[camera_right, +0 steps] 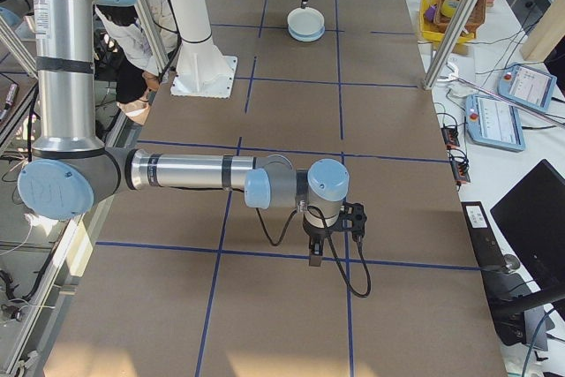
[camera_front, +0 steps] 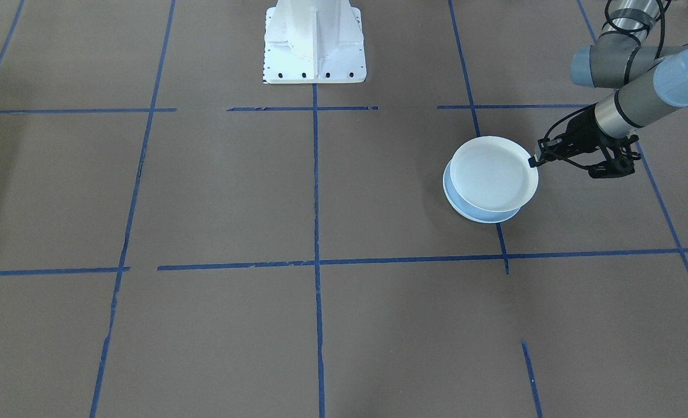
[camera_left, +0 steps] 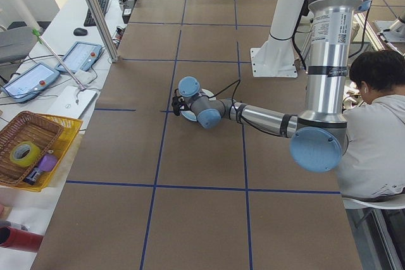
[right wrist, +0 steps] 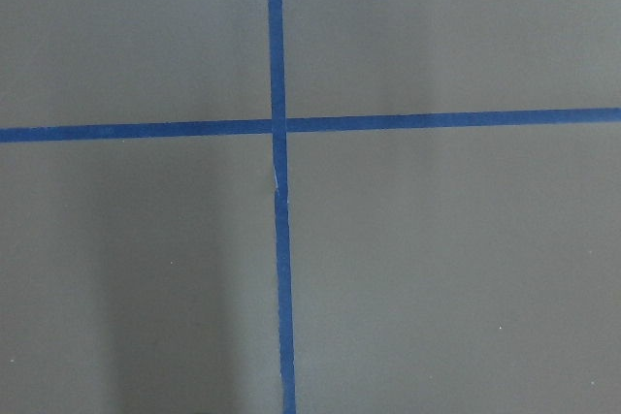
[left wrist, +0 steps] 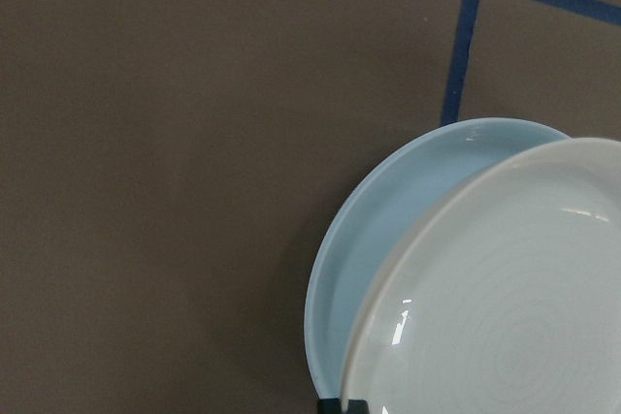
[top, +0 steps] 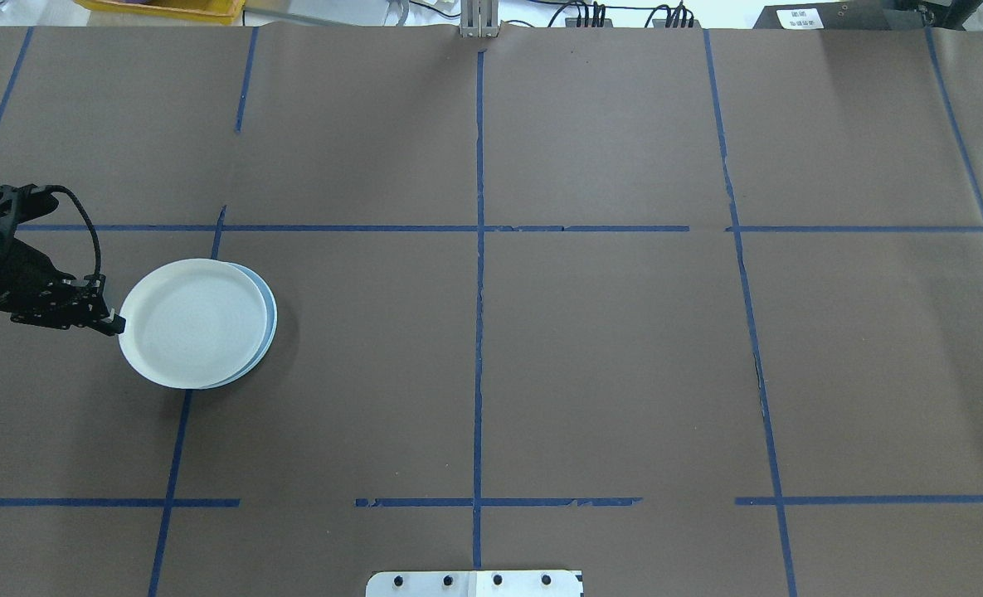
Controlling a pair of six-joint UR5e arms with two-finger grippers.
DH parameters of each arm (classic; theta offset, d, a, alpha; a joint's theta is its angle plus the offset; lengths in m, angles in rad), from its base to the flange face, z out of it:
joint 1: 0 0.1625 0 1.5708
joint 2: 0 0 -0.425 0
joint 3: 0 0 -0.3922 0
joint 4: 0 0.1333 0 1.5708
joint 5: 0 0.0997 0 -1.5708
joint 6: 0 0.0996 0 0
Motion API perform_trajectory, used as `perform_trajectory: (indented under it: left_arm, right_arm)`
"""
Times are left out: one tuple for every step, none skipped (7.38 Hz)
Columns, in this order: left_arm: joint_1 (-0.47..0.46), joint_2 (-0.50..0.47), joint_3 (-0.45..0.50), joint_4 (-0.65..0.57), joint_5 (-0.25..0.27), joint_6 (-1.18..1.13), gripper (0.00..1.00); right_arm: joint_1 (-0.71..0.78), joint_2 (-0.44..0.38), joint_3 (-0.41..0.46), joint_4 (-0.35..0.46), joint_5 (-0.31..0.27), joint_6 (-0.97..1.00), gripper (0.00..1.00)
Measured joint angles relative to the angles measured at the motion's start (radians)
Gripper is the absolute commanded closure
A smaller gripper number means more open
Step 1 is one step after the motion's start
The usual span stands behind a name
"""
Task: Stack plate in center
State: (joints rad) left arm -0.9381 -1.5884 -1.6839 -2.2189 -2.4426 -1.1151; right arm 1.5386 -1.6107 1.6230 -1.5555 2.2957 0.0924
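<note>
Left gripper point(top: 114, 324) is pinching the rim of the whitish ringed plate point(top: 192, 322), which I'm seeing lying offset over the pale-blue plate point(top: 269, 319) near the tabletop's point(top: 591, 348) left edge. Right gripper's point(camera_right: 315, 260) state I cannot tell.

The left arm is being held low and outstretched, its black two-finger gripper point(camera_front: 534, 162) closed on a rim. The right arm's gripper point(camera_right: 315, 260) is being pointed straight down; its jaw state cannot be made out.

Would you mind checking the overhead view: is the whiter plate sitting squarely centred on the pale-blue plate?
No, the whiter plate sits offset toward the left gripper, leaving a crescent of the pale-blue plate exposed on the far side.
</note>
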Motion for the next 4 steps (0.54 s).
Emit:
perform_trajectory:
  left_arm:
    - [-0.002, 0.000, -0.003, -0.003, 0.000, -0.002, 0.00]
    - [-0.017, 0.003, -0.008, -0.004, -0.009, 0.000, 0.00]
    - [-0.061, 0.009, -0.010, -0.002, -0.029, 0.008, 0.00]
    - [-0.122, 0.018, -0.005, 0.005, -0.048, 0.055, 0.00]
  right_arm:
    - [0.000, 0.000, 0.000, 0.000, 0.000, 0.001, 0.00]
    - [0.000, 0.000, 0.000, 0.000, 0.001, 0.001, 0.00]
    - [0.001, 0.000, 0.000, 0.000, 0.001, 0.000, 0.00]
    - [0.001, 0.000, 0.000, 0.001, 0.000, 0.000, 0.00]
